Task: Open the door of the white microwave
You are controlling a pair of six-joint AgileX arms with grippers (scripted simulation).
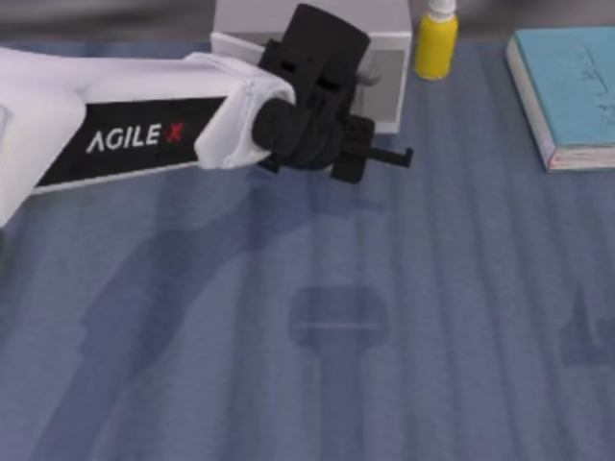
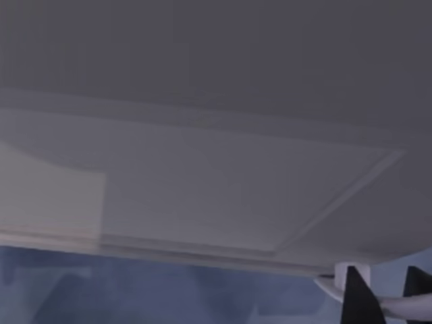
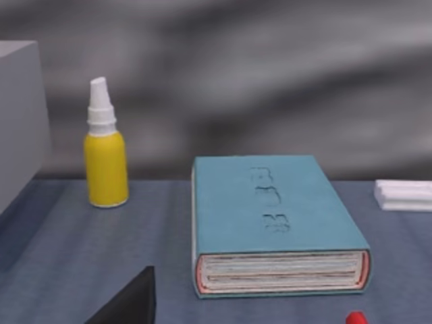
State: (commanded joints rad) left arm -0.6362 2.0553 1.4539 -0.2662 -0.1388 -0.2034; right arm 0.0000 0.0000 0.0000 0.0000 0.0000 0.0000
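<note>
- White microwave (image 1: 384,38) sits just behind my left gripper (image 1: 389,154), its door (image 2: 202,196) swung partly out.
- I cannot tell if the fingers grip anything.
- A loose hold could slip off.
- Right arm is parked out of sight.

Yellow bottle (image 1: 435,40) just right of the white microwave (image 1: 317,34), blue book (image 1: 569,88) farther right, near table (image 1: 317,336) open
</note>
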